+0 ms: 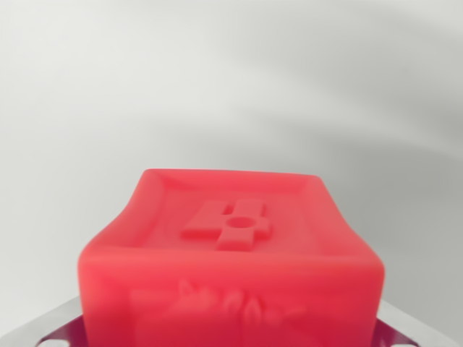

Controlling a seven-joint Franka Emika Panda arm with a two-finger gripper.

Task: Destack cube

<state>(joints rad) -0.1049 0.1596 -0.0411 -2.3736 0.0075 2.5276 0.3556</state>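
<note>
- A red cube (230, 260) filled the lower middle of the wrist view, close to the camera and slightly blurred.
- Its upper face had a raised rim and an embossed figure shaped like a "4" with a small round hole in it.
- The face nearest the camera bore raised relief too blurred to read.
- Metal parts of the end effector (231, 334) showed at both lower corners, flanking the cube; contact could not be judged.
- Behind lay a plain pale grey-white surface (231, 79) with soft shadows.

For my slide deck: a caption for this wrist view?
Wrist view: close-up of a red cube with a raised "4" on top, against a blurred pale grey background.
</note>
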